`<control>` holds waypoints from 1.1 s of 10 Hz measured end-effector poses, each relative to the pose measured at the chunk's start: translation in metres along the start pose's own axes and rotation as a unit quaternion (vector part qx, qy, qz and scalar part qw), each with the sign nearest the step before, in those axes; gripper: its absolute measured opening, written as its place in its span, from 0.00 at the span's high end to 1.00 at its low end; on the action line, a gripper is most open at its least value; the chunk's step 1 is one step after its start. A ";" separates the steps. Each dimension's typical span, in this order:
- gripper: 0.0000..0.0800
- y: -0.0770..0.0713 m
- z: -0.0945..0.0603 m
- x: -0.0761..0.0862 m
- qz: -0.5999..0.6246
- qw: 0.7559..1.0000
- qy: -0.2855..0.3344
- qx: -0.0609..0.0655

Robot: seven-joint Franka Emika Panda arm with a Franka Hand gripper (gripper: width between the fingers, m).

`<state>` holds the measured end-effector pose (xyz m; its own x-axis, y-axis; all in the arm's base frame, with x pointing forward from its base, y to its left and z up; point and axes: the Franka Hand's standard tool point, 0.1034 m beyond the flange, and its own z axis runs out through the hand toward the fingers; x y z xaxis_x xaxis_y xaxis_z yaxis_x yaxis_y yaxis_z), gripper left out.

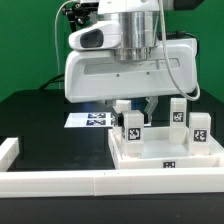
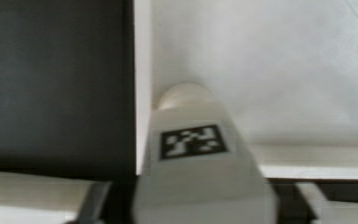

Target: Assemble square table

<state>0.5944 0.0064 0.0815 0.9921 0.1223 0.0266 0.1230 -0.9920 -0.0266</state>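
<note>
green backdrop [image 1: 30, 45], black table [image 1: 40, 120], even light

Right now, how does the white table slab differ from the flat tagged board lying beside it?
The square table slab has a raised rim; the marker board is a thin flat sheet. The slab has white legs standing upright on it; the marker board carries only tags. The slab shows one tag on its front wall; the marker board shows several on its top face. Both are white, tagged, and lie on the black table.
</note>
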 end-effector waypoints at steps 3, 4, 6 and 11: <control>0.64 0.000 0.000 0.000 0.051 0.999 0.000 0.001; 0.64 0.002 0.000 0.000 0.105 0.994 0.000 0.001; 0.64 0.003 0.000 -0.001 0.206 0.979 0.000 0.006; 0.64 0.003 0.001 0.000 0.441 0.897 0.000 0.016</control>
<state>0.5946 0.0039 0.0800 0.7037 -0.7103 -0.0188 -0.7097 -0.7014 -0.0659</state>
